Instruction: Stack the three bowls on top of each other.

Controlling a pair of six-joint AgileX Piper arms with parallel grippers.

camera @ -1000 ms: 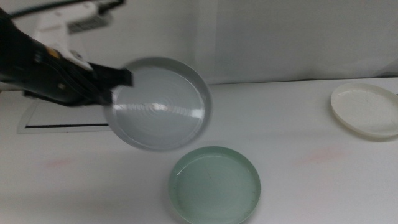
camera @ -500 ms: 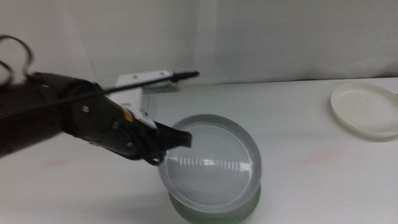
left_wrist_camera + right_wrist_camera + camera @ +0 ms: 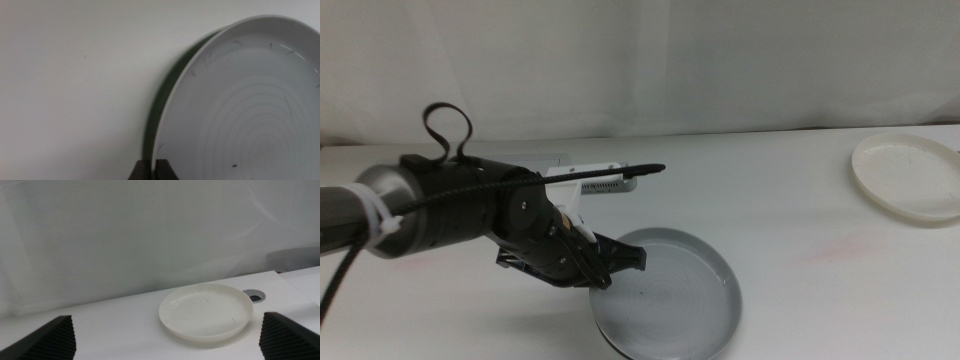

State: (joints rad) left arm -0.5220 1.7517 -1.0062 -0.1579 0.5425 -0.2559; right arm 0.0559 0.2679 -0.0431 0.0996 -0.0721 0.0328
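Observation:
The grey bowl (image 3: 670, 295) lies on top of the pale mint green bowl at the table's front middle. The green bowl is almost hidden in the middle view. In the left wrist view only a dark green sliver of it (image 3: 161, 102) shows beside the grey bowl (image 3: 250, 110). My left gripper (image 3: 620, 262) is shut on the grey bowl's left rim, and its jaws (image 3: 152, 170) pinch that rim. The white bowl (image 3: 910, 175) sits alone at the far right, and the right wrist view shows it too (image 3: 205, 311). My right gripper (image 3: 165, 335) is open and empty, well short of the white bowl and out of the middle view.
A white wall or curtain (image 3: 720, 60) backs the table. A small round hole (image 3: 255, 296) lies in the tabletop just behind the white bowl. The left arm's body (image 3: 440, 215) reaches across the left half of the table.
My left gripper carried the grey bowl from up at the back left forward and down, over the green bowl. The grey bowl now rests on the green one and covers it. The white bowl has not moved.

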